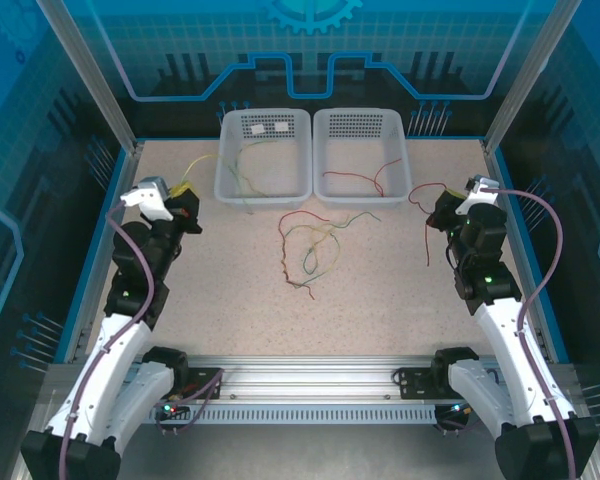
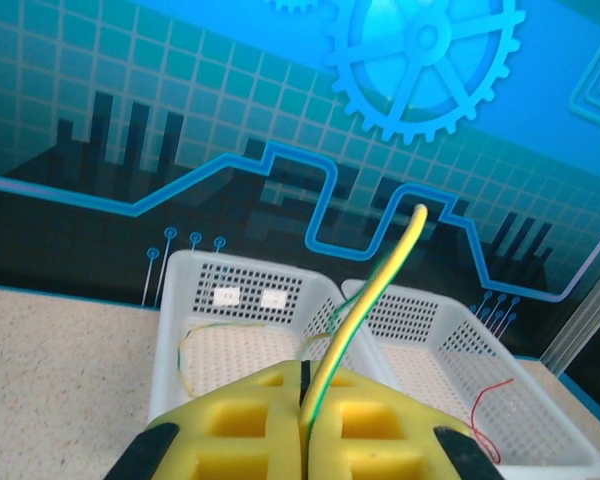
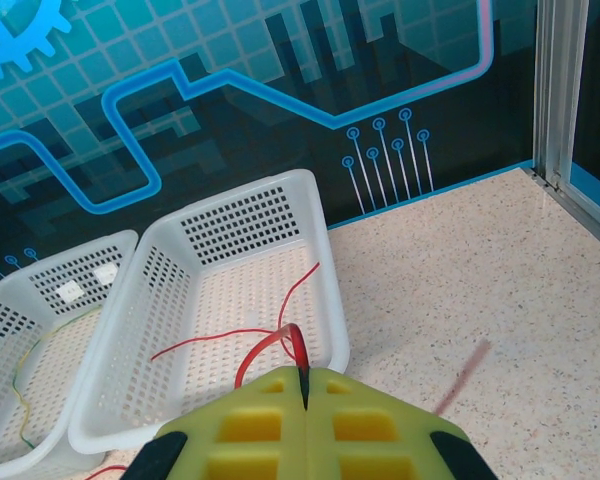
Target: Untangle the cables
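Holding these cables [image 1: 315, 235] is easy on the arm, because they are very thin and light, and they bend and curl like string. They are soft, so I think a hard pull could make a knot tighter. They are also so thin that they could slip out of a weak pinch. The best place to take one, I think, is near a free end, or on a bare bit away from where it crosses the others, and then to draw it out slowly. Most of the bunch lies loose in the middle of the table [image 1: 400, 300], with red, green and yellowish strands looped over each other, in front of the two white baskets. My left gripper [image 2: 304, 395] is shut tight, its yellow pads [image 2: 245, 425] pressed together on a yellow-green wire [image 2: 372, 285] that sticks up from between them. Another thin yellow-green strand lies inside the left basket [image 2: 240, 290]. My right gripper [image 3: 305, 385] is shut tight too, pinching a red wire [image 3: 290, 332] that loops up out of the pads. It is next to the right basket [image 3: 230, 215], which has a red strand in it. Both grippers are out near the sides of the table, well apart from the bunch in the middle.
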Motion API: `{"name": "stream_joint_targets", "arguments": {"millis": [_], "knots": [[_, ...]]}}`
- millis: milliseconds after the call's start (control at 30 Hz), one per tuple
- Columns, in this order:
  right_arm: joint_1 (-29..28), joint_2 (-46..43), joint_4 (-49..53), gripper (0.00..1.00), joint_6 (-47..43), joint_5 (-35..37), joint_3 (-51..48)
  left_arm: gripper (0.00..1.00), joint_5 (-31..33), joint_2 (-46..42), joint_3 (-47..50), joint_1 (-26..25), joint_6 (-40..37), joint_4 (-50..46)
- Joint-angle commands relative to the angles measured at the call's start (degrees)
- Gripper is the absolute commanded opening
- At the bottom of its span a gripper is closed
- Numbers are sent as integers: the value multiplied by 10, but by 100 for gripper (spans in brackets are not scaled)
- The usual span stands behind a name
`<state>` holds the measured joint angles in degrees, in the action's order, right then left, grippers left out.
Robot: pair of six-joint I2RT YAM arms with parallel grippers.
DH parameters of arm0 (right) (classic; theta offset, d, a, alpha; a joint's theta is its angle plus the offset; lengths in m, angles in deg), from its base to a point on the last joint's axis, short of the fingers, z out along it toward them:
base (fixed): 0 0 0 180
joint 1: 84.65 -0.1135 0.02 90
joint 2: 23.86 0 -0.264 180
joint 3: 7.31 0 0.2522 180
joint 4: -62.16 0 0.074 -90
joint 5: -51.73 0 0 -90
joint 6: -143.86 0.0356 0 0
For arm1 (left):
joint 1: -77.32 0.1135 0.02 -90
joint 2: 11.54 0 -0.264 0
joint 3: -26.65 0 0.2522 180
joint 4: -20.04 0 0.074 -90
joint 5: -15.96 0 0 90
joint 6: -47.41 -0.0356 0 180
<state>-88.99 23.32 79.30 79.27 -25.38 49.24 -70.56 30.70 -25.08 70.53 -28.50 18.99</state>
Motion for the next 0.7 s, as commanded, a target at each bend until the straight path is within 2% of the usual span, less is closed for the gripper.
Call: {"name": "stream_joint_targets", "arguments": {"millis": [0,200,667], "knots": [[8,-9,-19,0,11,-9,-6,0,-14,23,-34,5,-6,23],[8,-12,-17,0,17,-11,-11,0,-40,89,-72,5,4,72],[8,-17,-16,0,19,-12,-12,0,-7,291,-150,4,-30,165]]}}
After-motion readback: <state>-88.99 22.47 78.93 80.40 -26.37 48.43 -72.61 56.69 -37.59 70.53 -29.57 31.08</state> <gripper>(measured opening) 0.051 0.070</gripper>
